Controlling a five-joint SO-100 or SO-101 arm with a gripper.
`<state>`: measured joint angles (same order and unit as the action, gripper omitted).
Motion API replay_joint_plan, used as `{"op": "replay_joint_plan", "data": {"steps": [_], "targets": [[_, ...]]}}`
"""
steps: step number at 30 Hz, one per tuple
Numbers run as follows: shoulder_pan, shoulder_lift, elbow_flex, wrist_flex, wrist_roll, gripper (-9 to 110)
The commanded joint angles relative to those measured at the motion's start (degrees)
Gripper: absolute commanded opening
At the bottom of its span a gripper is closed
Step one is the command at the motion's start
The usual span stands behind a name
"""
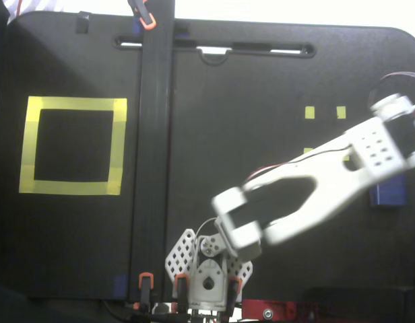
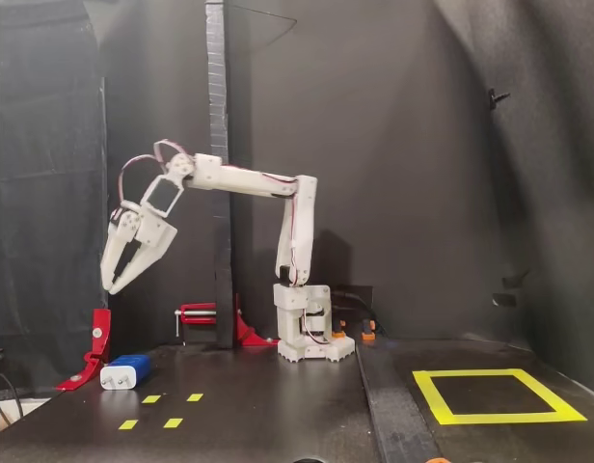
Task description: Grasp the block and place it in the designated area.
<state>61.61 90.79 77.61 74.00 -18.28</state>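
Black table (image 2: 278,405) carries the block (image 2: 123,371); yellow designated area (image 2: 495,395); small tape squares (image 2: 162,410).

A makeshift robot test booth. Black cloth (image 2: 422,145) backs a black counter (image 2: 278,415) marked with yellow tape (image 1: 73,145). Red clamps (image 2: 96,342) hold the setup.

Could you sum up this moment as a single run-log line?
phase: reaching | gripper: closed, empty, above block | block: on table, untouched | designated area: empty
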Motion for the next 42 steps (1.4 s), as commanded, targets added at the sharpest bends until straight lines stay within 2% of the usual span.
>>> {"op": "replay_joint_plan", "data": {"steps": [1, 11, 25, 28, 33, 42], "targets": [[0.7, -2.55, -6.15, 3.43, -2.02, 0], [3.34, -12.48, -16.96, 15.12, -9.84, 0], [4.83, -14.94, -18.11, 15.29, -12.22, 0], [5.1, -14.94, -18.11, 15.56, -15.56, 0], [5.19, -14.94, -18.11, 16.35, -31.29, 0], [4.92, -15.03, -18.02, 19.86, -75.06, 0]]}}
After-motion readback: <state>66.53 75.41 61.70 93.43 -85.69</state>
